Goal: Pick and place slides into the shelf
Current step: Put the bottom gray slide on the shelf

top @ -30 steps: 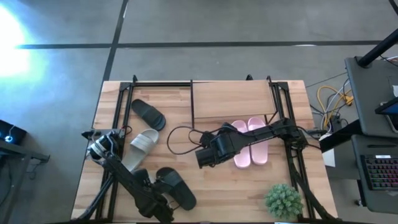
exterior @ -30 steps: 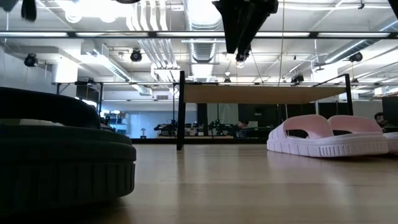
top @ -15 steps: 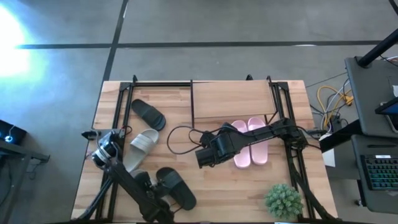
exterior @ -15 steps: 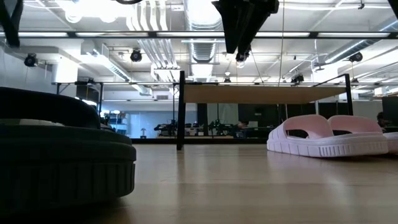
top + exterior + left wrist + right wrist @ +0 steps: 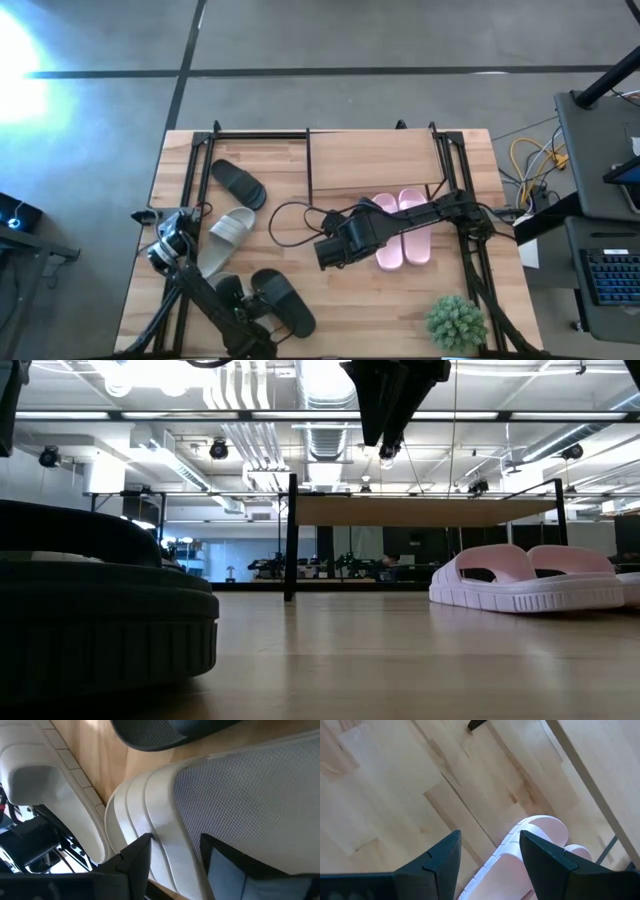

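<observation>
pink slides lie lengthwise, pointing toward the shelf.

L end effector agape; R end effector agape.

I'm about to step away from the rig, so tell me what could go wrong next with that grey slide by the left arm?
The left gripper is at one pale grey slide, with a second grey slide close beside it; lifting might drag that one along. A black cable loop and the open right gripper lie towards the shelf; the carried slide could snag or bump there.
</observation>
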{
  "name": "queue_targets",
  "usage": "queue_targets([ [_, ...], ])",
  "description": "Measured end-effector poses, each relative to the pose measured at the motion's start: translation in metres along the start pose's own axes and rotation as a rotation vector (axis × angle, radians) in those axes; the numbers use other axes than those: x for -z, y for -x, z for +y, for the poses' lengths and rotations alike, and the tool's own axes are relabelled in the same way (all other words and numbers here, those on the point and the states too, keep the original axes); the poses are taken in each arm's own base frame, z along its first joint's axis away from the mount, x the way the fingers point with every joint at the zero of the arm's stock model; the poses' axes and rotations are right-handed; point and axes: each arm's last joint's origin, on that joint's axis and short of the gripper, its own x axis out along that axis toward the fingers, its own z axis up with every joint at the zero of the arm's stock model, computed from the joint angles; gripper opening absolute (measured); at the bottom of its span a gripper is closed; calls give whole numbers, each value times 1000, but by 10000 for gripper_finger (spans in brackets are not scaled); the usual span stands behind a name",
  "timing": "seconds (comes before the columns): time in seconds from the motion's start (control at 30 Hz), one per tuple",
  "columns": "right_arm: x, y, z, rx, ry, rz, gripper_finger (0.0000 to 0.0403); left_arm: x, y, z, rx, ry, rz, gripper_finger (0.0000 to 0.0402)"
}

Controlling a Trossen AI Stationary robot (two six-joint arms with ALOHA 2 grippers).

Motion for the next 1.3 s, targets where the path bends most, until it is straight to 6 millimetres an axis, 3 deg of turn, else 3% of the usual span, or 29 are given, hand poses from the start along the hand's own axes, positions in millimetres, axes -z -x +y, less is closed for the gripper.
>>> queue_targets([
  [0.23,0,0,0,-1,0,0,194,5,-12,0,-36,-3,17,84],
  [0.43,0,0,0,0,9,-1,194,6,-11,3,-35,-5,16,68],
  [0.57,0,0,0,1,28,-2,194,8,-4,9,-18,-3,11,64],
  [0.73,0,0,0,7,43,-8,194,13,13,24,42,-3,-11,15],
  [0.83,-1,1,-1,14,45,-19,190,15,22,33,79,1,-25,6],
  [0.93,3,10,-3,13,73,-53,184,17,31,42,110,6,-53,2],
  [1.1,15,43,-14,-45,101,-121,171,17,41,49,125,8,-140,1],
  [1.3,27,85,-55,-158,-27,-170,157,6,59,59,146,-33,-261,1],
])
